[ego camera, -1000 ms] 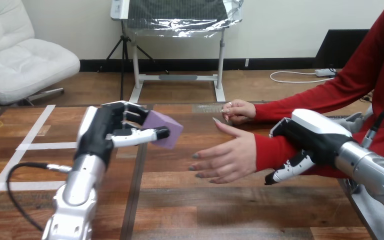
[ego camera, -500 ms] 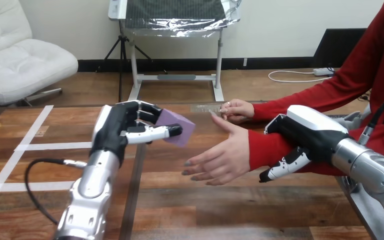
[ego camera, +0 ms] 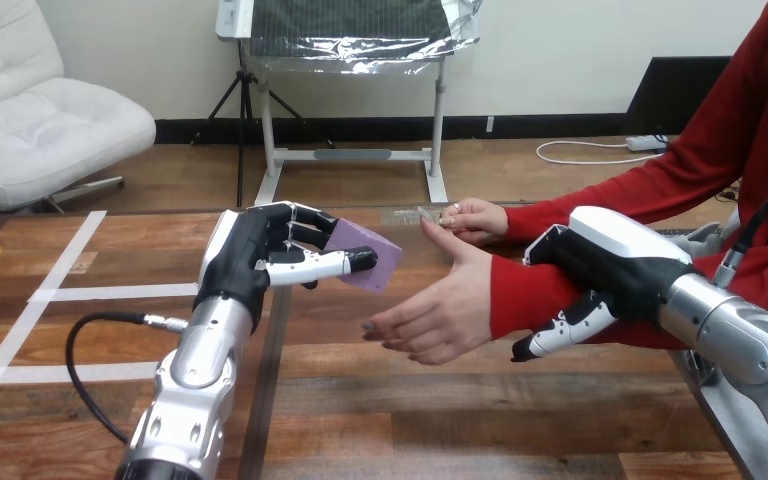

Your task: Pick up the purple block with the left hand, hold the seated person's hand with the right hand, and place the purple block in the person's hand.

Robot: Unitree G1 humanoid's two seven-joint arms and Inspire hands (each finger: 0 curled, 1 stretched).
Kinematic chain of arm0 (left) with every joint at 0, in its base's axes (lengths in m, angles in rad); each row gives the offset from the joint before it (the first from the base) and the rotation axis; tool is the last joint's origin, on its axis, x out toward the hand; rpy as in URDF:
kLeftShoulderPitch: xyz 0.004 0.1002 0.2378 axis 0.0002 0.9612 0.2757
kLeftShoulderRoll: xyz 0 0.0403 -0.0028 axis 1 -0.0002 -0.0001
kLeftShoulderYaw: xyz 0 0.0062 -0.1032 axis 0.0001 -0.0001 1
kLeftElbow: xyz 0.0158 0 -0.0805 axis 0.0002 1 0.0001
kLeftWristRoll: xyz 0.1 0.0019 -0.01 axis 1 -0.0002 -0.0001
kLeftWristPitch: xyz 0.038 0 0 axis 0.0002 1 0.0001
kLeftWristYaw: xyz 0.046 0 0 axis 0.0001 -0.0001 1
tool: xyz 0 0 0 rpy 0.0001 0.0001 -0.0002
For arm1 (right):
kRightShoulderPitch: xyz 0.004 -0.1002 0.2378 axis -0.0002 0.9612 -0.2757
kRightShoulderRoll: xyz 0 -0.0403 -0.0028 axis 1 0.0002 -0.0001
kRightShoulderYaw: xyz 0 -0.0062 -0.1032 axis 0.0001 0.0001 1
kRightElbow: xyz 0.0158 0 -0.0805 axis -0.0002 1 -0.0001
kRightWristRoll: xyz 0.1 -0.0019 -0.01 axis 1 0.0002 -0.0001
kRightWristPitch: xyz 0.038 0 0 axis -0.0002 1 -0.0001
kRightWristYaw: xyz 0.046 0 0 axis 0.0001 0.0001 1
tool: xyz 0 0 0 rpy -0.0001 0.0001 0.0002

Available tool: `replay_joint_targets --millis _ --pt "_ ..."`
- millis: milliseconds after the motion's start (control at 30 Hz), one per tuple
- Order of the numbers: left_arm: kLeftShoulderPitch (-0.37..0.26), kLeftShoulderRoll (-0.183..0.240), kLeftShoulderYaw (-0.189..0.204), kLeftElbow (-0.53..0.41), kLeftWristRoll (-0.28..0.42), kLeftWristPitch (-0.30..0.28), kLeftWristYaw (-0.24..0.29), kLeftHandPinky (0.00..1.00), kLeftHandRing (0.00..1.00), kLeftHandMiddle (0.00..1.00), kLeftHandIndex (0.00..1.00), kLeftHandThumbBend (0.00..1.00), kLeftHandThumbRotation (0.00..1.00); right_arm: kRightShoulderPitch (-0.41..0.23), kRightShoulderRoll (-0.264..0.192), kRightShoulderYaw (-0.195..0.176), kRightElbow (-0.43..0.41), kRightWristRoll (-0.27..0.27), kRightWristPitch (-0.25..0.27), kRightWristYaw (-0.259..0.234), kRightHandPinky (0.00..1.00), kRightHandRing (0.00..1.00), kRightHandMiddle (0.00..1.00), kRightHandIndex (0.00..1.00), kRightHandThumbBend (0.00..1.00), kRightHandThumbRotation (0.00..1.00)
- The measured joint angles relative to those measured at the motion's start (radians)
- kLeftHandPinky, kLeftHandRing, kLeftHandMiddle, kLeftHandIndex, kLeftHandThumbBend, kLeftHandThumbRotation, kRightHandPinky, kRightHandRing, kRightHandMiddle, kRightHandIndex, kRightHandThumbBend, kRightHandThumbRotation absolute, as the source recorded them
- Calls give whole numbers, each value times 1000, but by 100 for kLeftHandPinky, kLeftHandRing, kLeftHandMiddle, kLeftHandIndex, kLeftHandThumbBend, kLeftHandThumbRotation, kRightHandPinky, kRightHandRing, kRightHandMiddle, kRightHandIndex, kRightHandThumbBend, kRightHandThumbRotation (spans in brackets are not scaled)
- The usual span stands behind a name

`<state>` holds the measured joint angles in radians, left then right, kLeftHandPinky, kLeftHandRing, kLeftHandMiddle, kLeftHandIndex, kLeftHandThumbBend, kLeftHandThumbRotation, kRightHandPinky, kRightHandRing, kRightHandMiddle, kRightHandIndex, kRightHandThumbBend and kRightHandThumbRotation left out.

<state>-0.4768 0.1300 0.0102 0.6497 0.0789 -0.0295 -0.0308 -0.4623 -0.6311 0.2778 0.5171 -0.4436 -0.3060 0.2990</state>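
The purple block is off the table, pinched between the thumb and curled fingers of my left hand. It hangs just left of the person's open hand, which is held sideways, thumb up, above the table, a small gap between them. My right hand lies over the red-sleeved forearm behind that open hand, its fingers curled over the top and its thumb under the sleeve. The person's other hand rests on the table farther back.
White tape lines cross the wooden table at the left. A black cable loops beside my left forearm. The person's torso and arm fill the right side.
My left hand has carried the purple block to the right, closer to the person's open hand. The open hand and my right hand on the forearm have shifted slightly left.
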Motion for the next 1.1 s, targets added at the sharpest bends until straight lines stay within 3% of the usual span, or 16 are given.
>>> replay_joint_targets --millis 1100 --pt "-74 -66 -2 115 -1 -16 -10 33 38 43 44 65 0 0 39 0 -22 -29 9 -15 24 28 33 34 88 27"
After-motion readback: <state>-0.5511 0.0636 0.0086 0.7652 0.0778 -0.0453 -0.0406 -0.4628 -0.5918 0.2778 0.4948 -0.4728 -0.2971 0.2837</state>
